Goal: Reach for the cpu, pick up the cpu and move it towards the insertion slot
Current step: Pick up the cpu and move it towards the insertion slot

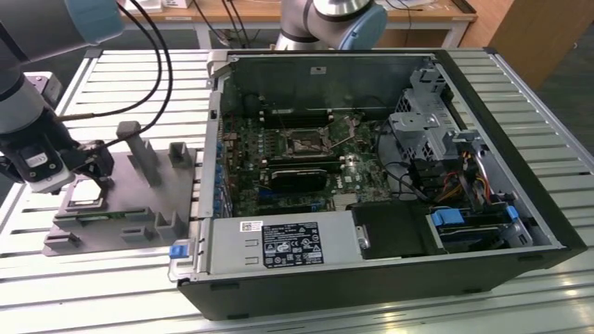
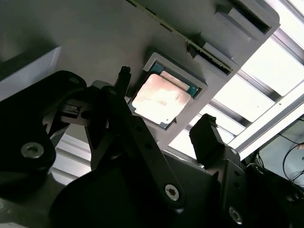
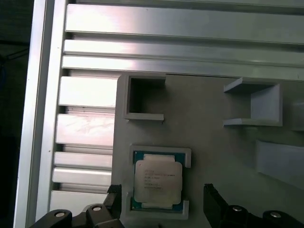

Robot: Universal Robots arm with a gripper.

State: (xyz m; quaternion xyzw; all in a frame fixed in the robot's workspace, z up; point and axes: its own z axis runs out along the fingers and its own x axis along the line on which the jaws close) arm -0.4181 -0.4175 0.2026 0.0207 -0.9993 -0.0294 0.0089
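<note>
The cpu (image 3: pixel 157 178) is a small silvery square chip with a green rim. It lies flat in a shallow square recess of the grey plastic fixture (image 3: pixel 209 142), at the exterior view's left. My gripper (image 3: pixel 164 197) is open just above it, one dark fingertip (image 3: pixel 114 194) on each side and neither touching the chip. In the second wrist view the cpu (image 2: pixel 156 99) shows between the same spread fingers (image 2: pixel 206 128). In the exterior view the gripper (image 1: pixel 91 174) hangs over the cpu (image 1: pixel 88 193). The insertion slot (image 1: pixel 304 142) is the dark square socket in the motherboard's middle.
The open computer case (image 1: pixel 483 104) fills the exterior view's right, with drive cages and cables inside. Upright posts (image 1: pixel 144 156) and empty brackets (image 3: pixel 142 97) rise from the fixture beside the gripper. Everything rests on a slatted aluminium table (image 1: pixel 111 278). Black cables (image 1: pixel 158 62) trail from the arm.
</note>
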